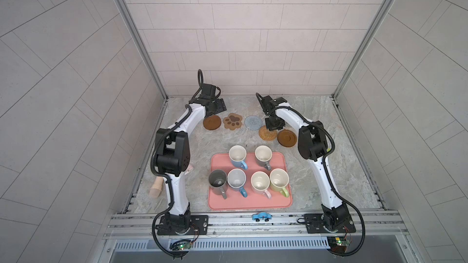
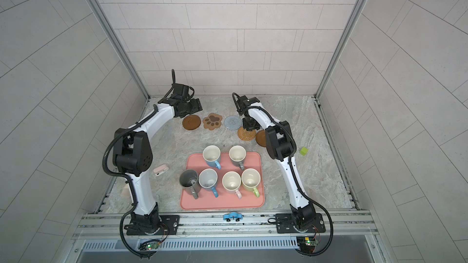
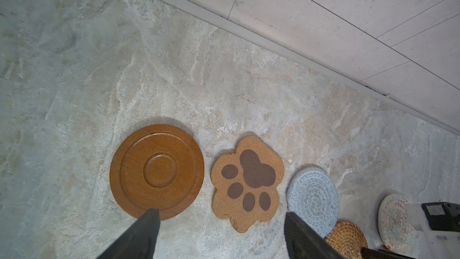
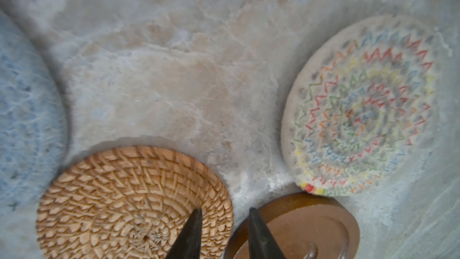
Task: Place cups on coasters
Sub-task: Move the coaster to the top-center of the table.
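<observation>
Above coasters [image 1: 232,120], left end effector [image 3: 221,212] gapes, right end effector [image 4: 225,210] barely parted, both empty; cups [image 1: 237,153] behind likely need firm rim grips.

Bright, soft, even light; faint shadows under the coasters [image 3: 156,171]. Both top views bend at the edges; the right wrist view is blurred.

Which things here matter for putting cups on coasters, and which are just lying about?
Job: six handled ceramic mugs; two brown wooden disc coasters; tan paw-print coaster; blue-grey knit coaster; woven rattan coaster; multicoloured patterned round coaster.
Lying about: pink rectangular tray; blue toy car; green cube; pink gadget; beige cylinder.
</observation>
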Controlling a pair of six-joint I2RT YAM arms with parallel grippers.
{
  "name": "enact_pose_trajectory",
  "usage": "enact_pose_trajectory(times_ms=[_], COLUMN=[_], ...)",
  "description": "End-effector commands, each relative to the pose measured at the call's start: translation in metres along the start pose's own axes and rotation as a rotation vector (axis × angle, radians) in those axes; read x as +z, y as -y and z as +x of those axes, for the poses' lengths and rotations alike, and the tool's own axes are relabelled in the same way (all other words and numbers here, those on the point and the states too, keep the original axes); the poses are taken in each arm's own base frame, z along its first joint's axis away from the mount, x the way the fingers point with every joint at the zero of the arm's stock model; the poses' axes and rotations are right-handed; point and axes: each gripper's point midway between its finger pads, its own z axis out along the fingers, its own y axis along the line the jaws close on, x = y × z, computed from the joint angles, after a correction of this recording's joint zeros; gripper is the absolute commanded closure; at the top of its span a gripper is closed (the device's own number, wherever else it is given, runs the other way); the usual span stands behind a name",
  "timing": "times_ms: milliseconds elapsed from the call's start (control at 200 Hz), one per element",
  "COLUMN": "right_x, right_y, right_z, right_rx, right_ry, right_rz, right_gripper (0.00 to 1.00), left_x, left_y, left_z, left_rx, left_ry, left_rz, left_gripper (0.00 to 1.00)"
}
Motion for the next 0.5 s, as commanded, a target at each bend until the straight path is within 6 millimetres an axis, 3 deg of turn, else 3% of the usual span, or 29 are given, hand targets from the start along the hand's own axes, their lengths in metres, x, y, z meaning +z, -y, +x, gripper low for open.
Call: enact_pose_trajectory(times_ms=[0,70,240,495], right_x=[-0.018,-0.03,-0.048,-0.033], right_y=[0.011,0.008,-0.024,-0.049], right_z=[-0.001,-0.005,-0.011,-0.001], right_rx=[0.004,-0.003,-0.039,-0.063], right_ry=[0.021,0.049,0.084,0.037], right_rz=[0.015,-0.024,-0.209,-0.248], right_gripper=[0.65,0.65,0.65,0.67], left_x=[-0.023,-0.022,-0.019,-0.02], left_y=[0.004,0.004,0.004,0.002], left_z=[-0.016,-0.015,-0.014,-0.014], left_rx=[0.004,0.002,-0.005,-0.003], left_ry=[0.053,0.048,0.046,0.047], left_rz=[0.008,0.01,0.012,0.006], left_gripper=[0.14,0.14,0.14,0.15])
